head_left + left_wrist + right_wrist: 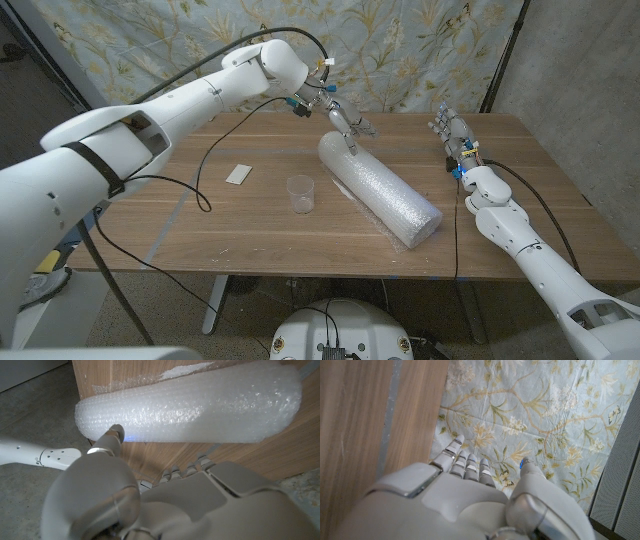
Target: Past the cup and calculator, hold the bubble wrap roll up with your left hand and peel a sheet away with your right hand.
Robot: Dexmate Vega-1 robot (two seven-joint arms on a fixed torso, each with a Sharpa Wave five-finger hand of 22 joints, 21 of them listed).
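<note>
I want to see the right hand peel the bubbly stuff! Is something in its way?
Nothing visible blocks it. The right hand stands open over the table's far right side, and only bare wood lies between it and the bubble wrap roll. The cup sits on the roll's other side.

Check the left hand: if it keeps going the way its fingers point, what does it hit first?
Most likely the bubble wrap roll. The left hand reaches down at the roll's far end, and the left wrist view shows a fingertip right at the wrap. Whether it already touches is unclear.
</note>
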